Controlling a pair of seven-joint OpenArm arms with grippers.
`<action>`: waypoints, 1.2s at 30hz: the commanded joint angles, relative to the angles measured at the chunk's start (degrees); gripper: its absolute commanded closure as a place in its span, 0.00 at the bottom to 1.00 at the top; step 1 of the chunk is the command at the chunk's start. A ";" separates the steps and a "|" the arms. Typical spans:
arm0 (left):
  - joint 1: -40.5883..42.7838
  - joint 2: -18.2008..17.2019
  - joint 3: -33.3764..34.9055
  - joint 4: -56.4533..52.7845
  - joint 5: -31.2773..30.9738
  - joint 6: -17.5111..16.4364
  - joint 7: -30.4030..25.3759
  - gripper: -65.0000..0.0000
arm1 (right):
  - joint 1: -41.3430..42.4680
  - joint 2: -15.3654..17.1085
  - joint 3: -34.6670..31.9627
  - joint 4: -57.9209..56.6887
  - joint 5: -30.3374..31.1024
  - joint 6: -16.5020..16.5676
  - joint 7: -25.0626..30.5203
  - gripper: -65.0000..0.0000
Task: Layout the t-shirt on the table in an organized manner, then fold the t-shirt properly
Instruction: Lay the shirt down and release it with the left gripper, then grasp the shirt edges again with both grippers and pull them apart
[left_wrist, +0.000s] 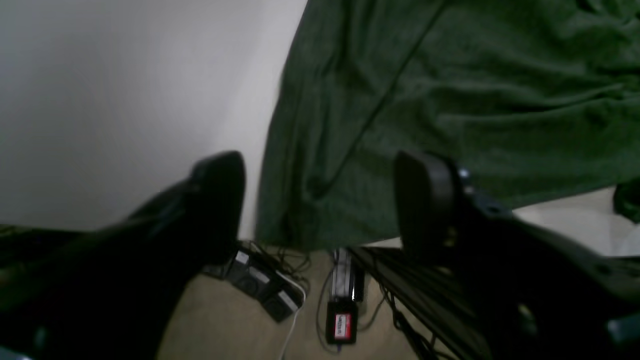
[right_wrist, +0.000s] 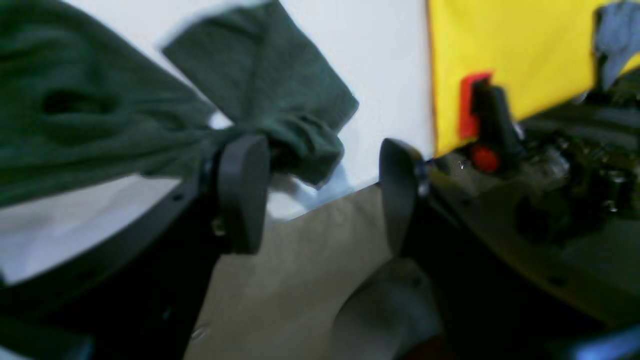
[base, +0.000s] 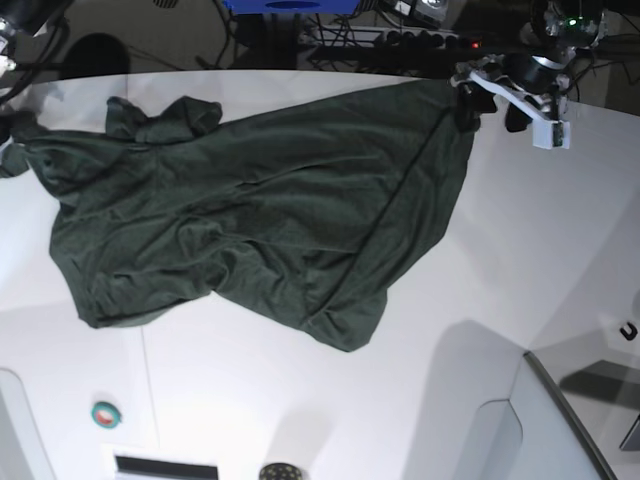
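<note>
Here the t-shirt (base: 250, 210) is lying spread across the table (base: 420, 400); its corners are sitting just beyond the left gripper (left_wrist: 320, 200) and right gripper (right_wrist: 325, 190), both gaping and seemingly gripping nothing.

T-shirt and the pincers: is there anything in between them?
Nothing visible. The left pincer stands open right at the t-shirt hem at the far table edge, and the right pincer is open beside a bunched corner of it.

Beige floor (left_wrist: 225, 320) with cables (left_wrist: 300, 320) (tangled), yellow panel (right_wrist: 510, 55) beyond.
</note>
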 joint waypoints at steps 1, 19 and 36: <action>0.57 -0.24 -2.34 1.46 -0.19 0.30 -1.58 0.29 | -1.14 1.19 0.28 4.81 0.49 0.35 0.01 0.48; -31.43 1.87 11.46 -11.81 0.08 0.39 -1.50 1.00 | 41.49 15.96 -15.90 -65.87 10.25 -0.09 29.55 0.49; -29.67 3.01 17.00 -24.03 13.17 0.39 -1.76 1.00 | 37.36 13.15 -21.35 -74.84 10.34 -6.25 37.02 0.50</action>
